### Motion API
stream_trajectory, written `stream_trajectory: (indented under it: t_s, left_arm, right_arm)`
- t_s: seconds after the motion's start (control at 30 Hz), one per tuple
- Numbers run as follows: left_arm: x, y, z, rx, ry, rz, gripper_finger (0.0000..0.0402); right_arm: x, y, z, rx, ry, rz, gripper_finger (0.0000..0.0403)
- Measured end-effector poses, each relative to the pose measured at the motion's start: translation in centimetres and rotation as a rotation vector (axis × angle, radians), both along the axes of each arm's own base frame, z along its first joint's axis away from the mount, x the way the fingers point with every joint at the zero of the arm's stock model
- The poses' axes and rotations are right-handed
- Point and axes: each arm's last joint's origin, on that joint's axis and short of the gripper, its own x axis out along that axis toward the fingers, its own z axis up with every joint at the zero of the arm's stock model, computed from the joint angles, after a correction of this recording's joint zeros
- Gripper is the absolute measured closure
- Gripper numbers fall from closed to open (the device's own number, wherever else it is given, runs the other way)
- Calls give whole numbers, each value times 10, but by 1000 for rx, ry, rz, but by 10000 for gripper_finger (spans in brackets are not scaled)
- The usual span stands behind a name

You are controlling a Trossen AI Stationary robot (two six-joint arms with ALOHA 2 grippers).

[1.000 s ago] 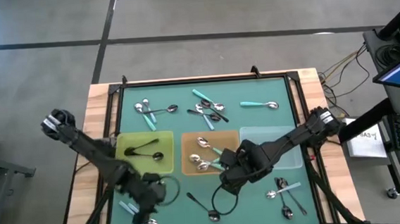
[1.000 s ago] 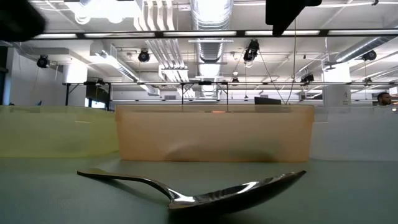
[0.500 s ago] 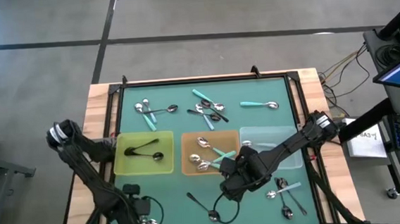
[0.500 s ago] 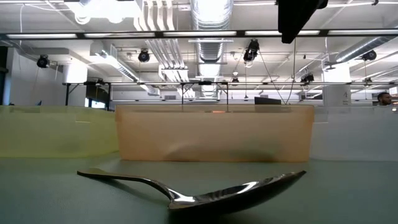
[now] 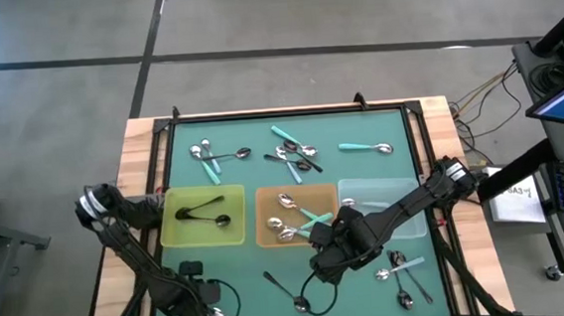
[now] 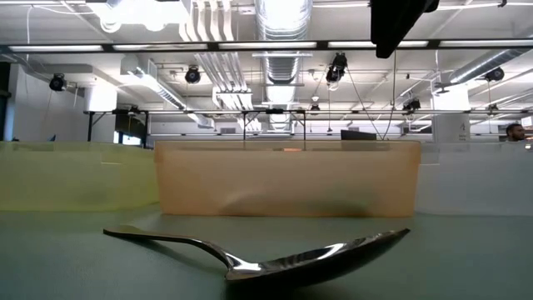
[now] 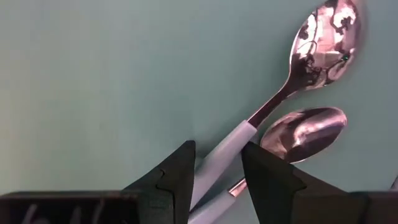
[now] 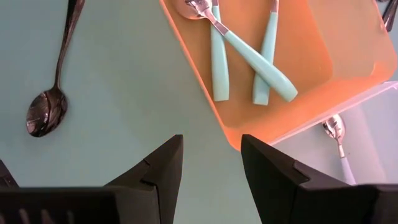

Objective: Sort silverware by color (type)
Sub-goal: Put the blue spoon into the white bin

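My left gripper [image 5: 199, 305] is low over the table's near-left corner. It is open, and in the left wrist view [image 7: 216, 150] its fingers stand on either side of a pale blue spoon handle [image 7: 219, 155]. That spoon's bowl [image 7: 326, 34] lies on the mat, beside a second spoon's bowl [image 7: 303, 134]. My right gripper [image 5: 331, 257] hovers open [image 8: 212, 155] above the mat by the orange tray's near corner [image 8: 233, 140]. Teal spoons [image 8: 249, 53] lie in the orange tray [image 5: 268, 241], and black ones [image 5: 206, 211] lie in the yellow tray [image 5: 173, 240]. A black spoon [image 5: 286, 289] lies on the mat.
Loose spoons lie at the far side [image 5: 292, 157] and near right [image 5: 399, 269]. The clear tray [image 5: 403, 184] holds a pale spoon [image 8: 337, 134]. In the low view, the black spoon [image 6: 266, 258] lies before the three trays. A raised frame edges the table [image 5: 161, 137].
My left gripper has swung toward the table's near-left corner and come down over the pale blue spoons there. My right gripper has shifted slightly toward the near edge. No spoon has moved.
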Motion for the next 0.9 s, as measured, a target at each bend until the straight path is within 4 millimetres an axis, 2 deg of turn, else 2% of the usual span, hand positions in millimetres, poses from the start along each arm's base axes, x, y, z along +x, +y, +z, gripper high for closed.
stream_trajectory:
  t_s: [0.13, 0.33, 0.6, 0.73, 0.9]
  left_arm:
    - [8, 3, -4, 4, 32, 29, 306]
    - [19, 15, -1, -9, 47, 91, 385]
    - [29, 17, 5, 15, -6, 138, 386]
    - [42, 12, 22, 66, -195, 183, 387]
    - [55, 10, 65, 69, -467, 296, 387]
  right_arm:
    - [0, 0, 0, 4, -5, -10, 248]
    - [1, 0, 0, 6, -9, -10, 248]
    - [2, 1, 0, 12, -20, -15, 248]
    - [2, -1, 1, -31, -48, -36, 248]
    - [1, -3, 6, -86, -86, -28, 248]
